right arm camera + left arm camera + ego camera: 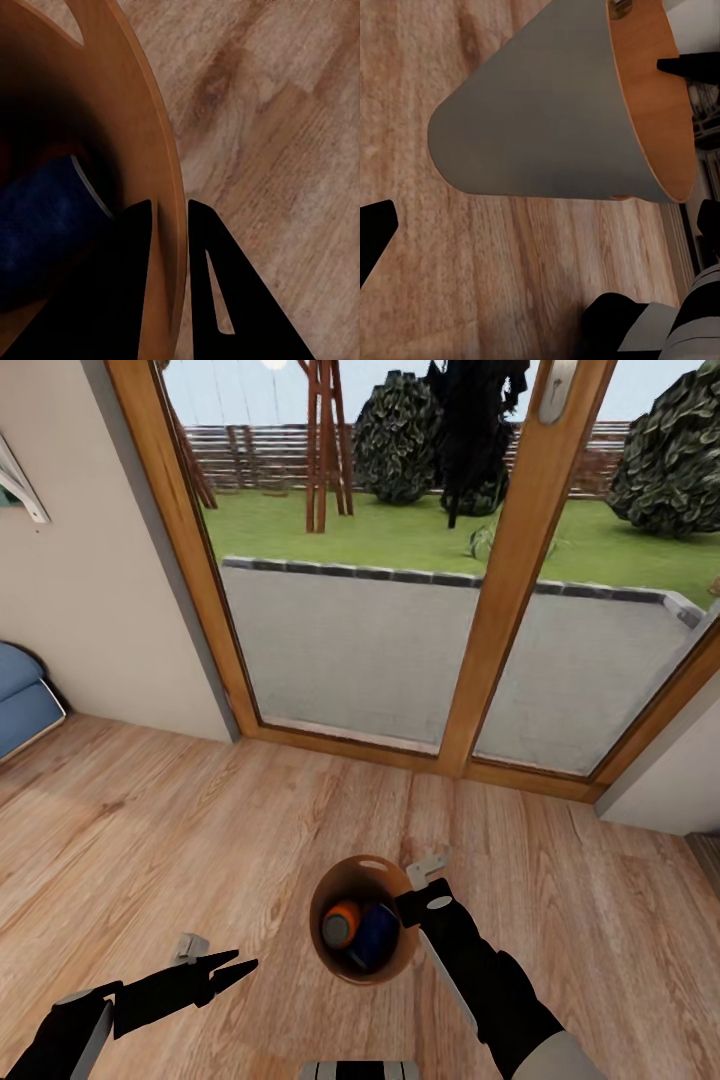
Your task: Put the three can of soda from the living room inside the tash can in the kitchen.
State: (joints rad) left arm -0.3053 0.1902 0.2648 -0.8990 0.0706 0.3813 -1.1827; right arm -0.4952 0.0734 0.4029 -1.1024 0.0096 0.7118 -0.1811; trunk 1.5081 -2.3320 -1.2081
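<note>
Right gripper (169, 217) pinches the round bin's tan-brown rim (325, 880), carrying orange-red (340, 926) and dark-blue cans (375, 937); a third is unseen. Left gripper (238, 966) is open, empty; kitchen delivery remains.

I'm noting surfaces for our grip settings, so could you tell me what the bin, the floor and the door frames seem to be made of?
Bin: looks like smooth matte wood or plastic with a thin wall, grey outside, tan-brown inside and at the rim; which of the two is unclear.
Floor: light wood planks with visible grain and seams.
Door frames: warm, smooth wood around clear glass.
</note>
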